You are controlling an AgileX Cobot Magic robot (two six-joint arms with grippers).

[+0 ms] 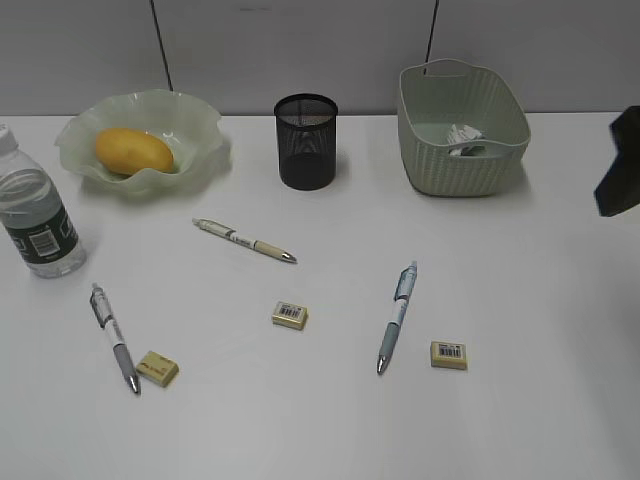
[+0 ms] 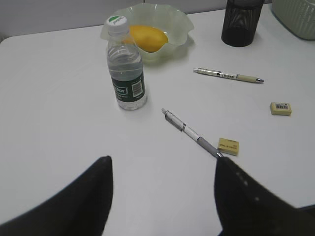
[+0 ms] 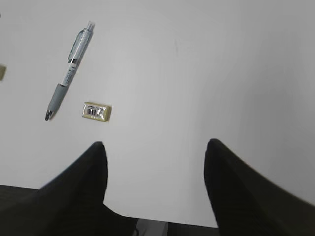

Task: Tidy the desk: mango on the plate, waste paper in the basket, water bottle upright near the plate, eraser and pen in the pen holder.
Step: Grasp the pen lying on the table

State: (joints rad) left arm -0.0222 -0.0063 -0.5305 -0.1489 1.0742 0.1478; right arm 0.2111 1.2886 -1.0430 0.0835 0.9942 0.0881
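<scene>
The mango (image 1: 133, 150) lies in the ruffled green glass plate (image 1: 190, 120) at the back left of the white desk (image 1: 540, 300), and the water bottle (image 1: 35, 220) stands upright just in front and to the left of that plate, its cap and left side cut off by the edge of the exterior view. The waste paper (image 1: 463, 137) sits in the bottom of the woven-look green basket (image 1: 440, 170) at the back right, only partly visible over the near wall. Between plate and basket stands the black mesh pen holder (image 1: 305, 150); I cannot tell whether anything is inside it. Three pens lie loose on the desk: a cream one (image 1: 245, 241) in front of the holder, a grey one (image 1: 115, 337) at the front left with its tip touching or almost touching a yellow eraser (image 1: 157, 369), and a pale blue one (image 1: 397, 316) right of centre. A second eraser (image 1: 290, 315) lies mid-desk and a third (image 1: 449, 355) just right of the blue pen's tip. The left gripper (image 2: 162, 196) hangs above the near left of the desk, jaws apart and empty. The right gripper (image 3: 155, 182) hovers over bare desk beside the blue pen, jaws likewise apart, holding nothing; in the exterior view only a dark piece of the right arm (image 1: 620, 165) shows at the right edge.
</scene>
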